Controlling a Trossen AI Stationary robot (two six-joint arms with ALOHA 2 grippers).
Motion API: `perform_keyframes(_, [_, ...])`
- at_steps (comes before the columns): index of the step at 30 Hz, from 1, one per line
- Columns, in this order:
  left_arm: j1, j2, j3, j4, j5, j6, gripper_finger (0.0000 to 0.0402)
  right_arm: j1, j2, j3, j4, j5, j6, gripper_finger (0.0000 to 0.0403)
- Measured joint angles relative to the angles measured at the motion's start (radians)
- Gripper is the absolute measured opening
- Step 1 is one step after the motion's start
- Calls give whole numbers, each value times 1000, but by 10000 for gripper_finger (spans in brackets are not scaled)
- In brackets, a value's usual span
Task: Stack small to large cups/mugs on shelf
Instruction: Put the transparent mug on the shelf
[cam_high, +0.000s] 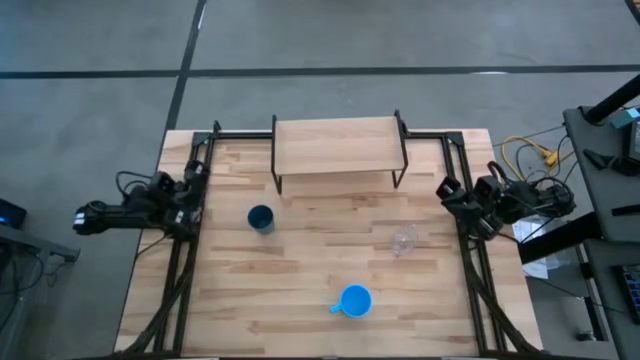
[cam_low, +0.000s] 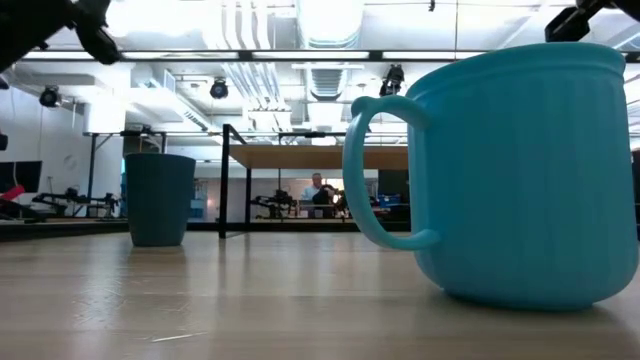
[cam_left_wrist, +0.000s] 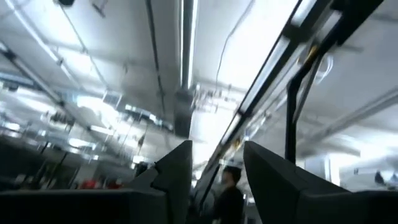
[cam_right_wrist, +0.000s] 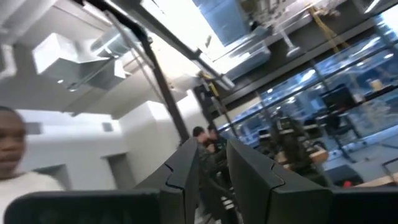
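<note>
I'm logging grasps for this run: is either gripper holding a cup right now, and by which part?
Nothing is held. The left gripper and right gripper are open and empty at the table's sides, away from all three cups.

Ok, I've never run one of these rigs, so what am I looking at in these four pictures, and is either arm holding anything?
Two robot arms sit at a wooden table. The top-down picture shows everything: left tool and right tool parked at the table's edges, holding nothing. The shelf stands at the back, bare. In front lie the navy cup, the glass and the blue mug. The table-level picture looks past the mug toward the shelf. The two wrist pictures look past each arm's own fingers, slightly apart, at the room.
</note>
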Motion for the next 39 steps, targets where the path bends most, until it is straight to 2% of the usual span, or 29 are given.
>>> perform_keyframes(4, [0,0,4,-18,-3,-19,132,0,0,0,0,6,28,82])
perform_keyframes(7, [0,18,31,-149,-3,-53,132,0,0,0,0,6,30,82])
perform_keyframes(12, [0,87,145,-421,-3,-116,132,0,12,0,9,-12,34,82])
perform_keyframes(19, [0,238,322,-484,-2,-55,132,0,90,101,-27,-39,6,82])
perform_keyframes(22, [0,304,412,-612,0,-57,132,0,162,210,-160,-45,0,82])
perform_keyframes(27, [0,418,579,-810,29,-51,132,0,341,454,-490,-45,-18,82])
perform_keyframes(34, [-1,587,764,-806,113,21,132,0,624,799,-920,-45,-40,82])
perform_keyframes(39, [-1,639,835,-806,158,20,132,0,806,1001,-1288,-43,-39,82])
